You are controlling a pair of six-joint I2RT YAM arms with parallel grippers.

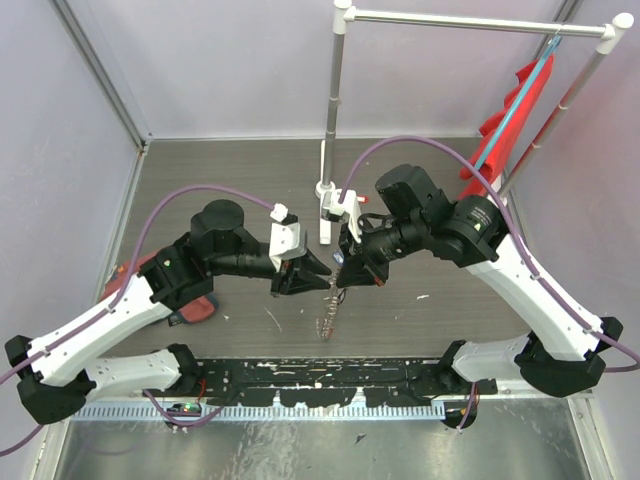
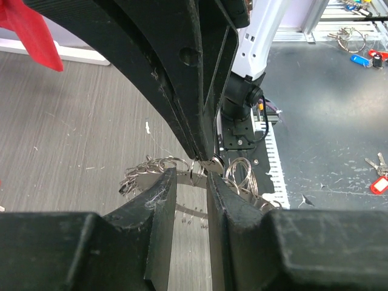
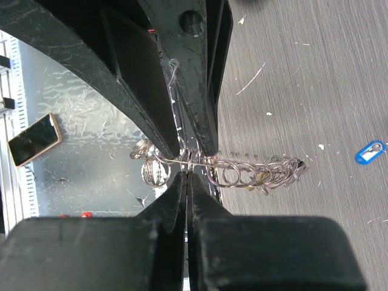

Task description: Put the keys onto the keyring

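Observation:
The keyring (image 1: pixel 327 315) is a silvery loop strung with many small rings. It hangs off the table from where my two grippers meet. In the right wrist view the keyring (image 3: pixel 254 173) runs sideways, and my right gripper (image 3: pixel 189 174) is shut on its thin wire. In the left wrist view my left gripper (image 2: pixel 193 176) stands a narrow gap apart. A small ring and a silver key head (image 2: pixel 212 164) sit at its tips, and the keyring (image 2: pixel 148 170) lies just beyond. In the top view the left gripper (image 1: pixel 318 272) faces the right gripper (image 1: pixel 345 270) tip to tip.
Loose keys lie apart: a blue-tagged one (image 3: pixel 368 153) on the grey table, and blue-tagged (image 2: pixel 359 59) and red-tagged (image 2: pixel 381 185) ones on the dark mat. A phone (image 3: pixel 35 139) lies near the front. A metal rack (image 1: pixel 335 100) with red cloth (image 1: pixel 520 100) stands behind.

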